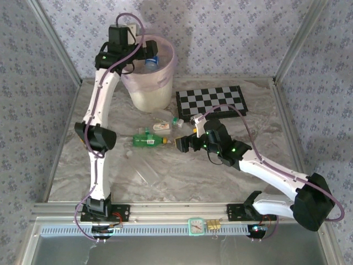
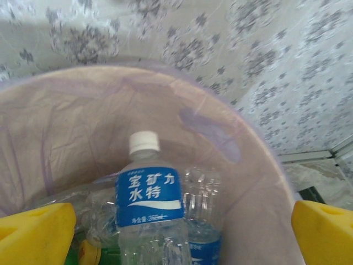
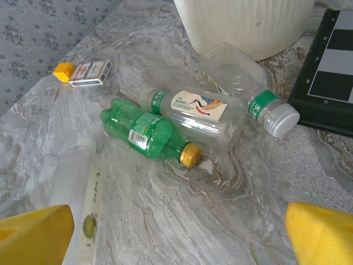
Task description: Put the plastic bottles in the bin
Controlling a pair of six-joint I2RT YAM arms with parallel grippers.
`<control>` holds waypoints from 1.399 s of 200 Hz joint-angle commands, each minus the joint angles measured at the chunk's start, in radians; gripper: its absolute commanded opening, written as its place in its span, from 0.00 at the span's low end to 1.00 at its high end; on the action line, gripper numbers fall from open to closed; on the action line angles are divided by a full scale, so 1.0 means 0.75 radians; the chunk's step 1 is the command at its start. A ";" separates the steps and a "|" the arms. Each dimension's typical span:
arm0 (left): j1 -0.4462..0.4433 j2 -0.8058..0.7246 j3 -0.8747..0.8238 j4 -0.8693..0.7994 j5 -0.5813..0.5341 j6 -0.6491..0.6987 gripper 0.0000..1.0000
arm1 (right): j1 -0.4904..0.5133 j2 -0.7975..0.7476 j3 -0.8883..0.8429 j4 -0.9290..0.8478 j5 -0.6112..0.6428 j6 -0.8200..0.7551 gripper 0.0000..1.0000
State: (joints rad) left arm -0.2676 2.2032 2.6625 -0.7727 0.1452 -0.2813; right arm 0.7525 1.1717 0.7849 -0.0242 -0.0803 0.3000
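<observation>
Marble-patterned tabletop [image 1: 165, 182], enclosed by floral-print panels. Items as found:

Bin [image 1: 148, 83] — cream-white, with a pinkish liner over the rim. It stood at the far left-centre of the table, near the chessboard [image 1: 212, 102].

Left gripper [image 1: 144, 55] hung over the bin's mouth, yellow fingers [image 2: 36, 234] spread wide and gripping nothing. Blue-labelled water bottle [image 2: 150, 204], white cap uppermost in the wrist view, sat inside the bin between those fingers and touched neither. Other clear bottles [image 2: 201, 193] lay beside it against the liner.

Right gripper [image 1: 181, 144] was well above the table, jaws wide apart and empty. Green bottle [image 3: 146, 135], yellow cap, lay on its side ahead of the gripper, slightly left of centre, with its cap towards the fingers. Crane-label clear bottle [image 3: 201, 113] lay against it just beyond. A white-capped clear bottle [image 3: 251, 91] with a green band lay behind that, near the bin's base. Slim clear bottle [image 3: 74, 182] lay just beside the finger at the left of the wrist view. Small carton [image 3: 88, 72], yellow cap, lay well apart at the far left.
</observation>
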 commanded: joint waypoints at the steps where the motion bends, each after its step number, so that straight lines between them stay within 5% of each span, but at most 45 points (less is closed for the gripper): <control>1: -0.053 -0.224 -0.089 -0.026 -0.001 0.057 1.00 | -0.016 -0.004 -0.015 0.045 0.041 -0.001 1.00; 58: -0.226 -0.878 -1.165 0.328 -0.188 0.086 1.00 | -0.093 0.016 -0.026 0.071 0.063 -0.015 1.00; 90: -0.256 -1.216 -1.683 0.407 -0.226 -0.154 1.00 | -0.122 0.025 -0.066 0.125 0.143 0.026 1.00; 144: -0.426 -1.604 -2.332 0.238 -0.397 -0.644 1.00 | -0.167 0.081 -0.115 0.250 0.214 0.131 1.00; 201: -0.672 -1.778 -2.680 0.055 -0.509 -1.073 1.00 | -0.176 0.147 -0.079 0.247 0.204 0.152 1.00; 280: -0.731 -1.500 -2.708 0.182 -0.431 -1.131 1.00 | -0.175 0.155 -0.089 0.239 0.189 0.173 1.00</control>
State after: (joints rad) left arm -0.8082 1.0180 0.5938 -0.6598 -0.1692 -1.1130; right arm 0.6258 1.2793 0.7048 0.1425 0.0566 0.4118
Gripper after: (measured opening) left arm 0.998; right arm 0.998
